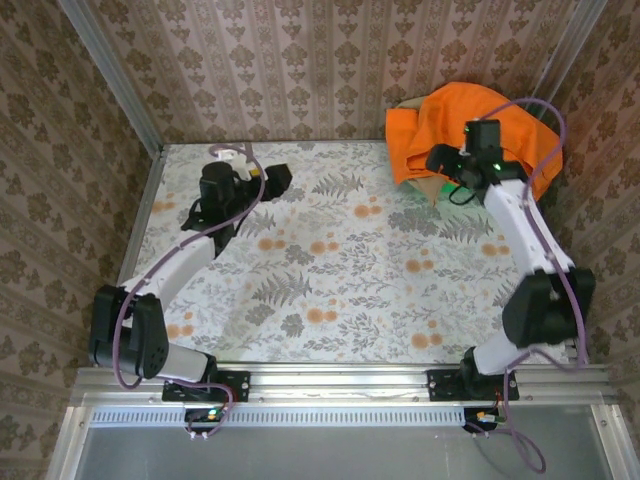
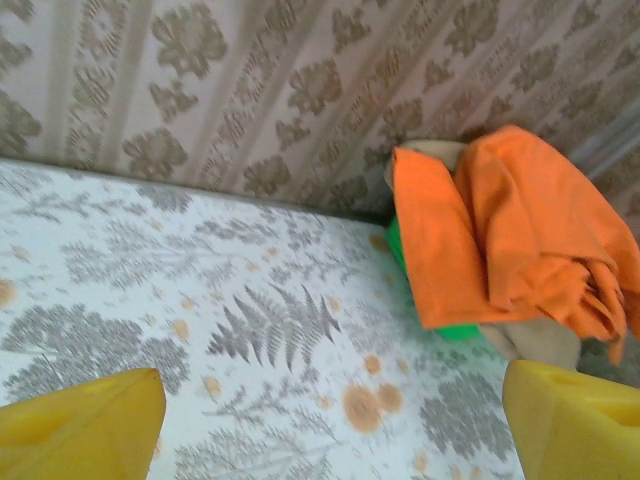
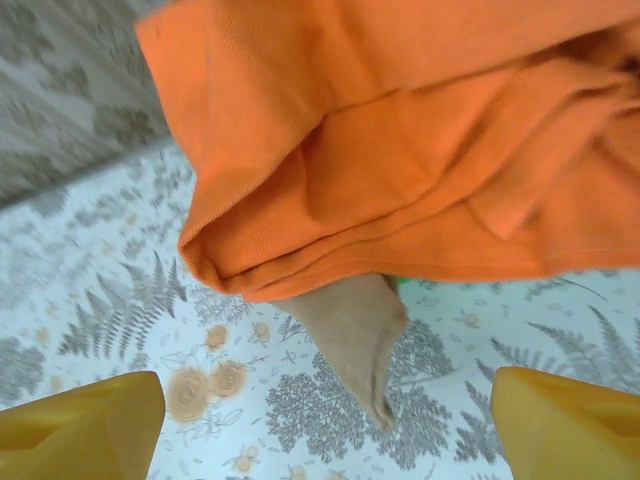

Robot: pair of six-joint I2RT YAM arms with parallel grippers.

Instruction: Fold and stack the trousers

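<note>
Trousers [image 3: 420, 150] lie bunched in a soft orange heap just ahead of the right pincer [image 3: 320, 430], pushed into the far right corner of the table [image 1: 330, 260] close to the wall. They are not spread out, and several folded edges lie layered one over another on the side nearest the fingers. From under that edge a tan garment [image 3: 355, 325] pokes out as a pointed flap, directly in line with the gap between the pincer's fingers. A sliver of something green [image 2: 455, 330] shows beneath the heap as well. The right pincer stands wide and holds nothing, its yellow fingers [image 3: 80, 425] high over the patterned tabletop and apart from the cloth. The left pincer [image 2: 330, 430] is likewise wide and empty, well off to the left of the heap and facing it across the table.

The likeliest slip is a mixed grab — closing straight ahead would probably catch the tan flap, alone or together with the orange hem, and drag the wrong garment out with the right one. A bite into the stacked folds could also take several layers at once, so the trousers would come away as a clump, not open into two legs. The corner leaves little room beyond the heap, so a deep reach risks pressing cloth against the wall. In the top view the right arm's purple cable [image 1: 545, 110] arcs over the heap and might snag the fabric as it lifts.
</note>
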